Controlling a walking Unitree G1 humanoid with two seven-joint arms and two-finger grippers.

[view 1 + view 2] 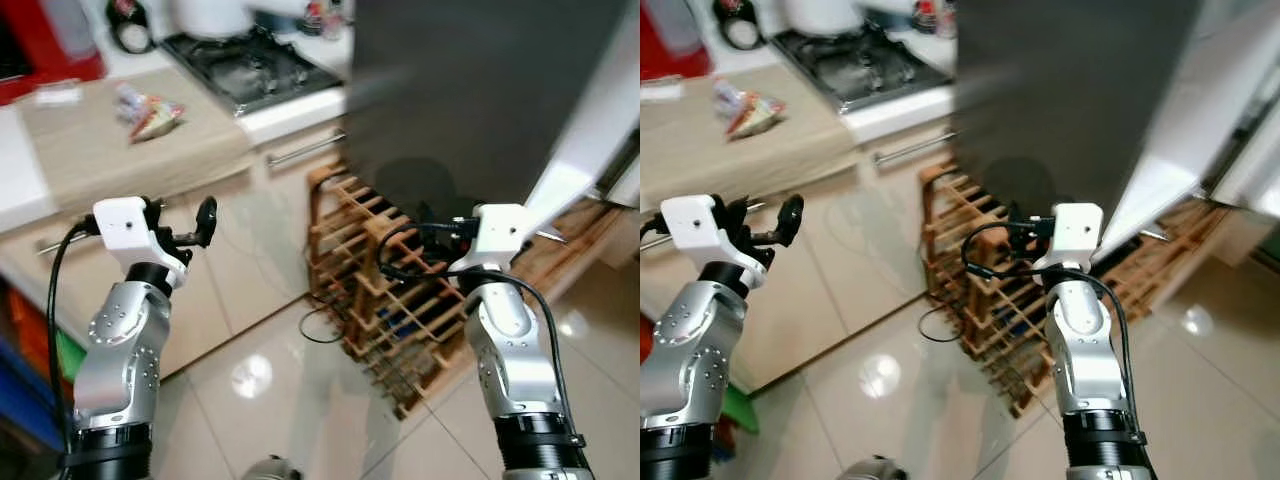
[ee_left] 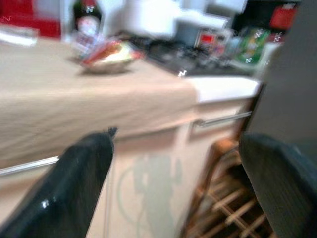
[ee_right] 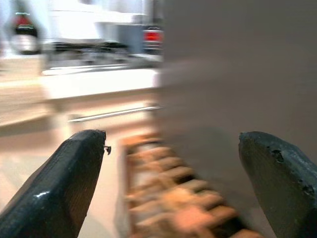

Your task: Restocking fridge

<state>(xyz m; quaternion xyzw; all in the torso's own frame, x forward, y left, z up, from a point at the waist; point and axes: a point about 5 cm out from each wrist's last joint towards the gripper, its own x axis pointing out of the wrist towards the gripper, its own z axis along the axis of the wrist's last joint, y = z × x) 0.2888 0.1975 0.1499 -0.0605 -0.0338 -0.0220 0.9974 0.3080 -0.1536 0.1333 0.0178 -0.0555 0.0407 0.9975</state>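
Turning near the dark fridge (image 1: 470,90) at 1 o'clock, both end effectors, left (image 2: 173,188) and right (image 3: 171,188), spread and empty; snack packet (image 1: 150,115) on tabletop (image 1: 120,160) at 10 o'clock, likely requiring pickup next.

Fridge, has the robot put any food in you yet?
Nothing looks done yet. Both grippers, left and right, are open with nothing between the jaws. The robot faces the dark fridge side, above a wooden wine rack. A snack packet lies on the counter. Still left: picking up food and putting it in the fridge.
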